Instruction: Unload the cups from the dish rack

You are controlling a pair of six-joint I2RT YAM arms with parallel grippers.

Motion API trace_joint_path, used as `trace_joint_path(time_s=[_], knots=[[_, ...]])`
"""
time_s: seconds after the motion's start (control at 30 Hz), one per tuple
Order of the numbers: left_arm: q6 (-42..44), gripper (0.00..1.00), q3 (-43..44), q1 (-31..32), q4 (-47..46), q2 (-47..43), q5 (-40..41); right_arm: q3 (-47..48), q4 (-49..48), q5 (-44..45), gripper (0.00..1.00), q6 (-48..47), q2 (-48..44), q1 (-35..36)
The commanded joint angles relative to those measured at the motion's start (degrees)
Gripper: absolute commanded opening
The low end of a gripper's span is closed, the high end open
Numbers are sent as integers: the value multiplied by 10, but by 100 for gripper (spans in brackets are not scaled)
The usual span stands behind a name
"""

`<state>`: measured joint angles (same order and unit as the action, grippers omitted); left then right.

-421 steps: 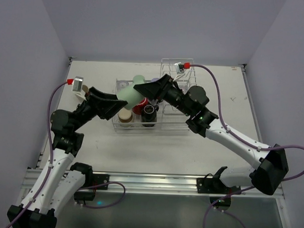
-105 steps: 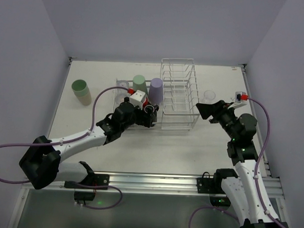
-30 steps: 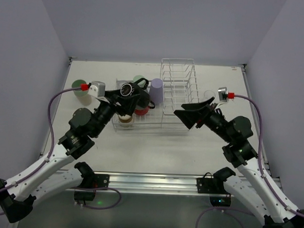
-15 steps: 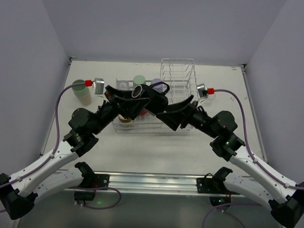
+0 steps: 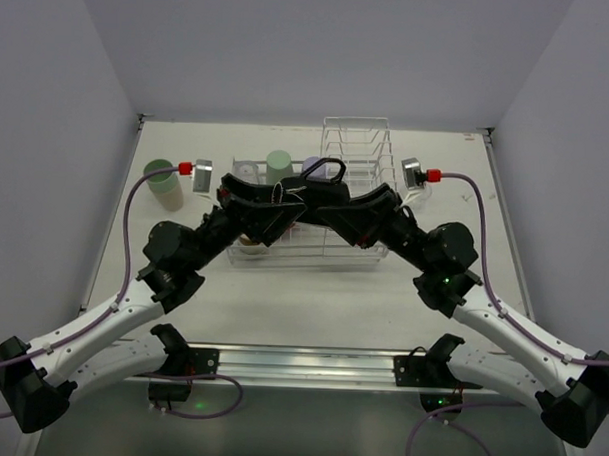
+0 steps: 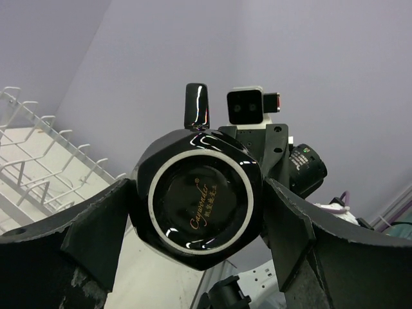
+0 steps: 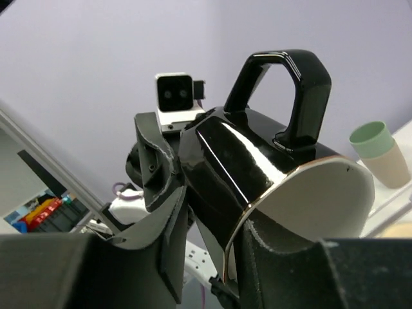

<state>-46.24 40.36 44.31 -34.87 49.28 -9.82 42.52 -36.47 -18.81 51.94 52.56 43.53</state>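
Observation:
A glossy black mug [image 5: 314,180] hangs in the air above the white wire dish rack [image 5: 358,138], handle up. My left gripper [image 5: 289,197] is shut on its base end; the left wrist view shows the mug's bottom [image 6: 199,198] between both fingers. My right gripper [image 5: 333,197] meets it from the other side, jaws open astride the rim: one finger [image 7: 290,264] sits in the white mouth of the mug [image 7: 257,167], the other outside. A pale green tumbler [image 5: 279,167] and a clear glass [image 5: 246,172] stand in the basket. A tan cup [image 5: 248,242] is partly hidden there.
A pale green cup [image 5: 163,183] stands on the table left of the rack; it also shows in the right wrist view [image 7: 373,138]. The rack's upright dividers [image 6: 38,148] lie below the mug. The two arms meet over the basket and hide much of it.
The left arm lifted the black mug out of the basket and raised it. The right arm swung in from the right, and its open jaws now straddle the mug's rim.

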Motion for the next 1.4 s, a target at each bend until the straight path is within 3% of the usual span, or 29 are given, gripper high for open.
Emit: trace_joint_path(time_s=[0.0,0.03,0.07,0.1,0.2,0.5,0.63,0.73,0.83,0.97,1.07,1.27,1.37], knots=[[9,61,6,11,-46,-13,-13,26,-78,39,30,18,4,5],[11,77,7,12,-40,-15,-12,31,-65,40,26,14,4,4],[14,82,7,11,-32,-16,-12,34,-57,42,20,9,1,5],[18,91,7,11,-18,-19,-12,38,-48,44,8,6,-2,4],[28,100,6,12,16,-24,-13,66,11,61,0,-16,-15,5],[107,100,25,12,167,-92,36,201,306,135,0,-163,-71,3],[160,100,55,12,273,-123,68,272,494,252,0,-258,-86,-6],[204,100,77,12,401,-156,124,320,608,364,0,-304,-79,-49],[241,100,90,11,515,-174,185,343,698,424,0,-322,-54,-160],[264,100,65,12,596,-211,240,311,705,405,0,-331,-12,-326],[274,100,26,12,594,-233,253,299,684,374,0,-328,23,-380],[283,100,-2,11,597,-246,249,315,644,346,0,-313,198,-433],[287,100,-6,11,597,-252,243,332,623,292,0,-289,277,-476]])
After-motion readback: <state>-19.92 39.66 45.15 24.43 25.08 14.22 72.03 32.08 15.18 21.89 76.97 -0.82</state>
